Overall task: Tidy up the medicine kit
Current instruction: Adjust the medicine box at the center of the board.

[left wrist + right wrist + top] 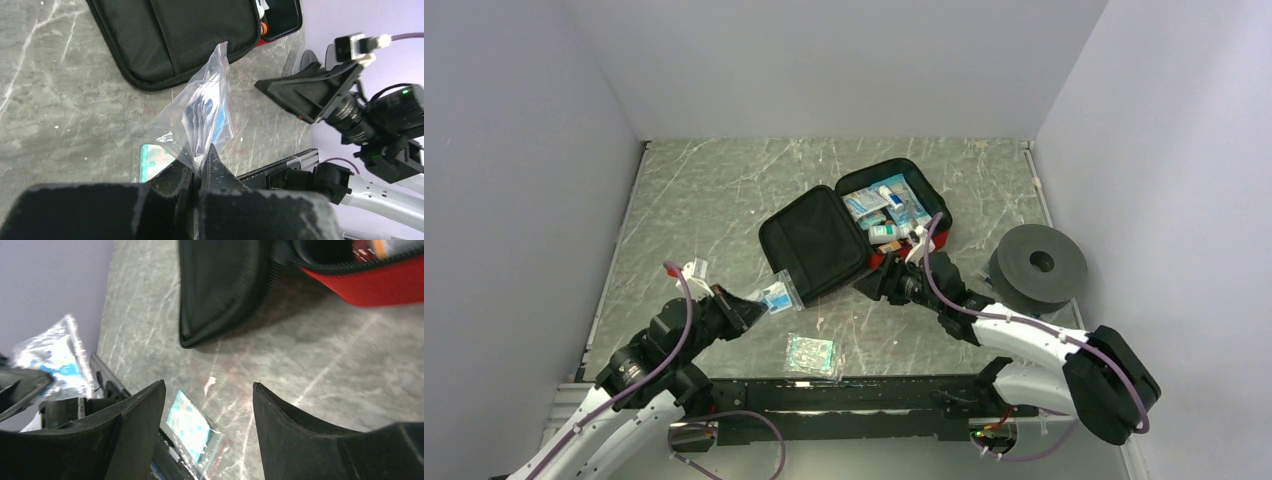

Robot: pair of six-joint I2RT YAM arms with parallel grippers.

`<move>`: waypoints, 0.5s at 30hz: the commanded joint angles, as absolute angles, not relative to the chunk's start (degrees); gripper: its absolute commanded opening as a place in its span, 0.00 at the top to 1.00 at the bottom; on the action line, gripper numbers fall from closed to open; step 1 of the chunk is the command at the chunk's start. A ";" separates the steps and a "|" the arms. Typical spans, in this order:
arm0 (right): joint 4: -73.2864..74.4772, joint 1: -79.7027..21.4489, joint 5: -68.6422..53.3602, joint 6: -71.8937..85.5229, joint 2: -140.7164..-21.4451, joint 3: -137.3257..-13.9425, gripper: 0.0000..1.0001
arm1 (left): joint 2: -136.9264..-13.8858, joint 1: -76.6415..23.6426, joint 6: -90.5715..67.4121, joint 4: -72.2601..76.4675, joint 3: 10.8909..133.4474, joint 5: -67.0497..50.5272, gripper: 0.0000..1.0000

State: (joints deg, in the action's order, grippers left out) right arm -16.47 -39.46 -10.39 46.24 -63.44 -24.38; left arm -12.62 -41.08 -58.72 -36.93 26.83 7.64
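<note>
Clear plastic sachet (205,107) pinched in left gripper (200,159); right gripper (207,392) partly open (moving). Probable next move: stow sachet in open red soft-shell medicine kit (814,240).

We find open passage over the grey marbled worktop (694,200) left of the open red, black-lined soft zip case (816,245). A grey round disc (1037,266) crowds its right side, and a clear teal sachet (812,355) lies before its near edge.
</note>
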 commanded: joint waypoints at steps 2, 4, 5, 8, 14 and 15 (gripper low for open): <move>-31.60 -39.27 -4.64 55.18 -66.29 -18.90 0.31 | -14.85 -40.47 -56.99 -31.39 26.38 9.66 1.00; -36.98 -39.29 -4.47 56.70 -68.09 -17.21 0.30 | -15.99 -39.74 -56.66 -29.68 25.86 8.68 1.00; -39.06 -39.27 -3.96 57.46 -68.91 -16.81 0.29 | -16.59 -39.29 -56.57 -28.78 25.59 8.11 1.00; -44.80 -39.37 -2.29 59.95 -72.35 -15.89 0.28 | -18.37 -37.01 -55.98 -26.65 25.14 5.49 1.00; -62.84 -39.33 -1.32 65.80 -83.12 -14.20 0.28 | -21.08 -30.68 -53.98 -23.58 25.09 0.61 1.00; -65.74 -39.33 -1.38 66.98 -85.49 -14.27 0.28 | -21.42 -29.82 -53.47 -23.29 25.08 0.05 1.00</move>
